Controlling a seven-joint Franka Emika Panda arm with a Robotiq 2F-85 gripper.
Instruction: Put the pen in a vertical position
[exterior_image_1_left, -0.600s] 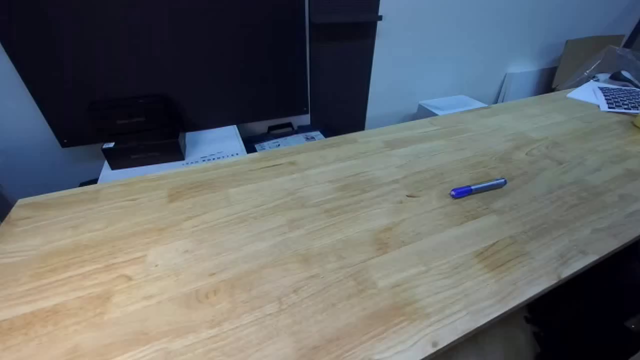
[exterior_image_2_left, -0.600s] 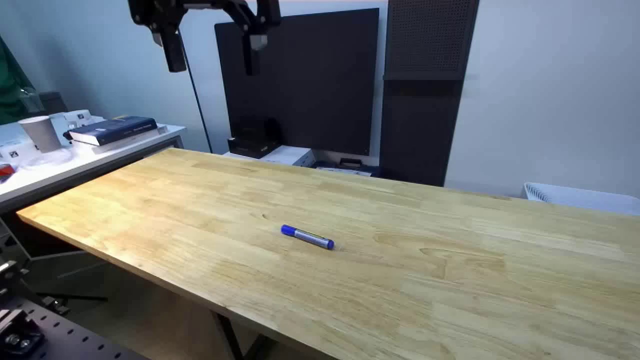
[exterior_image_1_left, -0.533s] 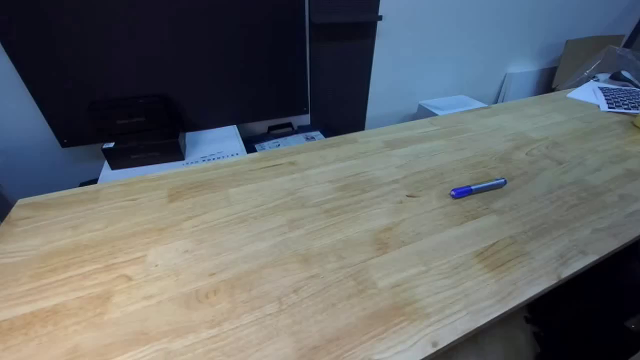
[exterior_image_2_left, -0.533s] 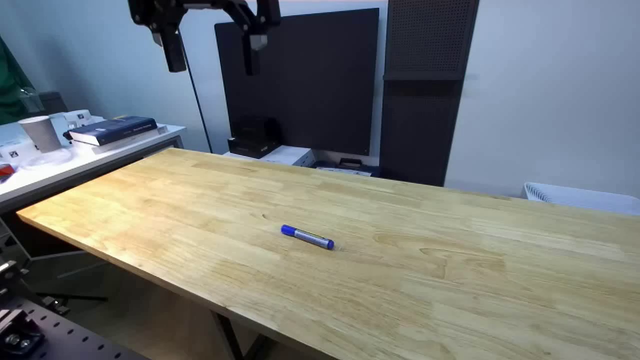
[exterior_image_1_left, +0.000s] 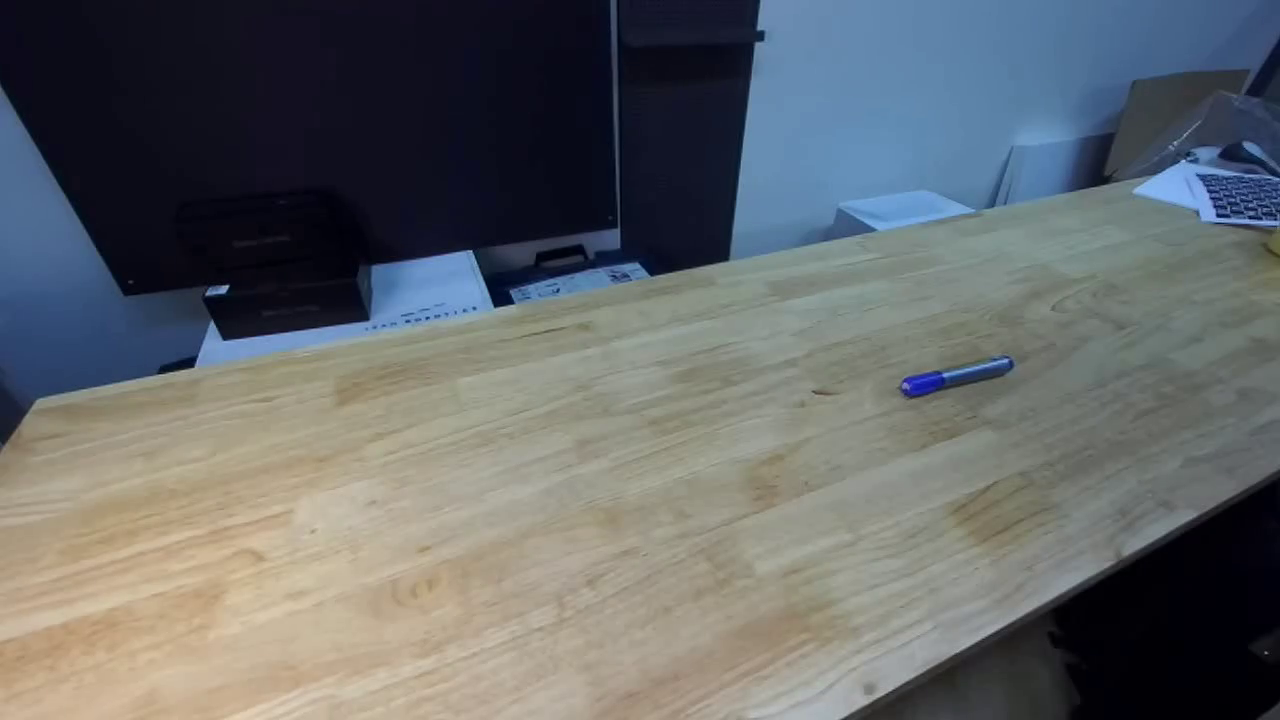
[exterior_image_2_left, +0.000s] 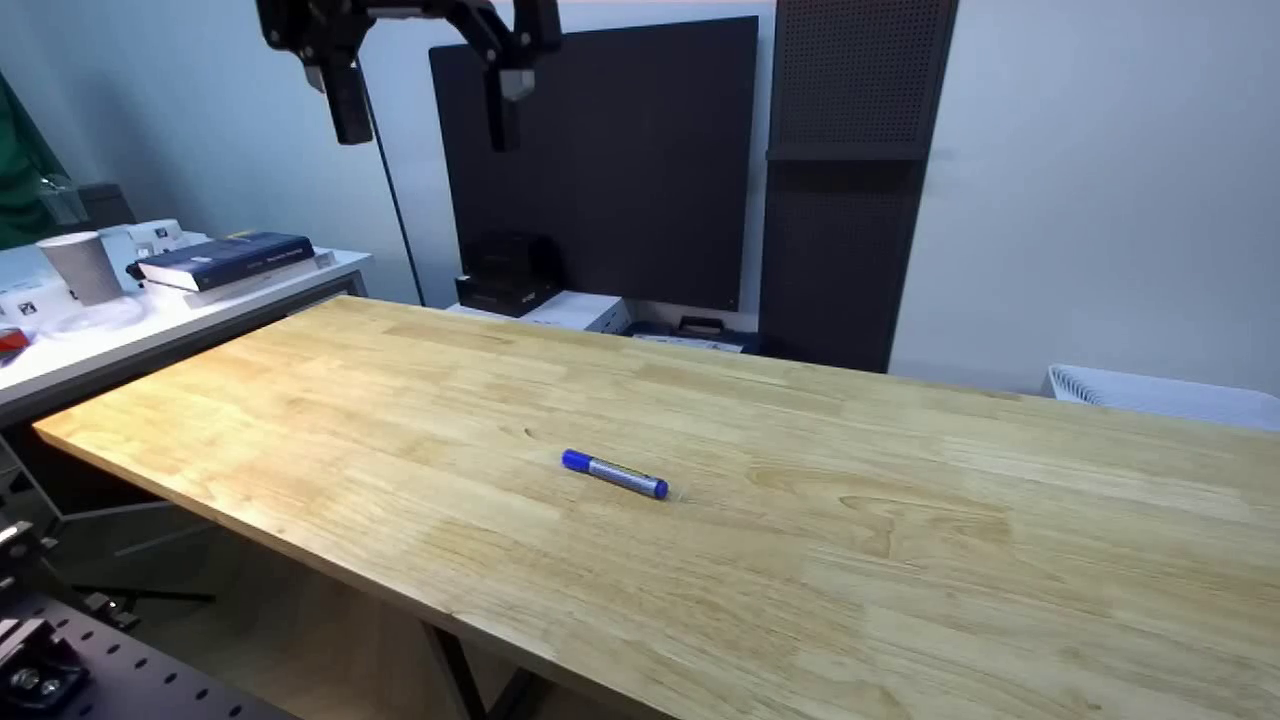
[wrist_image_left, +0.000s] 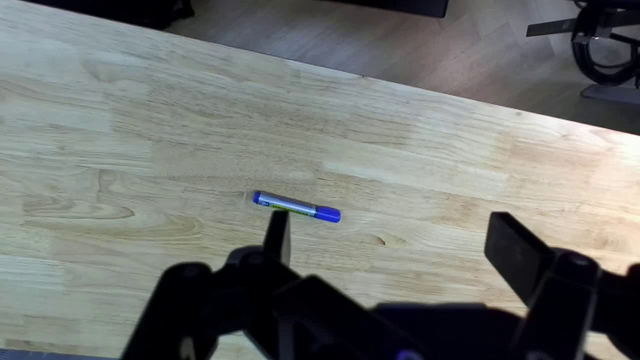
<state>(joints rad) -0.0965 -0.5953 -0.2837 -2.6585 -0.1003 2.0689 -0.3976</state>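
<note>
The pen is a marker with a blue cap, a silver barrel and a blue end. It lies flat on the wooden table in both exterior views, the pen (exterior_image_1_left: 957, 376) right of the middle in one and the pen (exterior_image_2_left: 615, 474) near the middle in the other. In the wrist view the pen (wrist_image_left: 290, 204) lies left of the middle, just beyond the left fingertip. My gripper (exterior_image_2_left: 429, 143) hangs high above the table, apart from the pen, with its fingers wide apart. In the wrist view the gripper (wrist_image_left: 390, 215) is open with nothing between its fingers.
The wooden table (exterior_image_2_left: 800, 560) has its near edge over the floor. A white side table with a blue book (exterior_image_2_left: 225, 262) and a grey cup (exterior_image_2_left: 83, 268) stands at the far left. A keyboard (exterior_image_1_left: 1240, 198) lies at the table's far right end.
</note>
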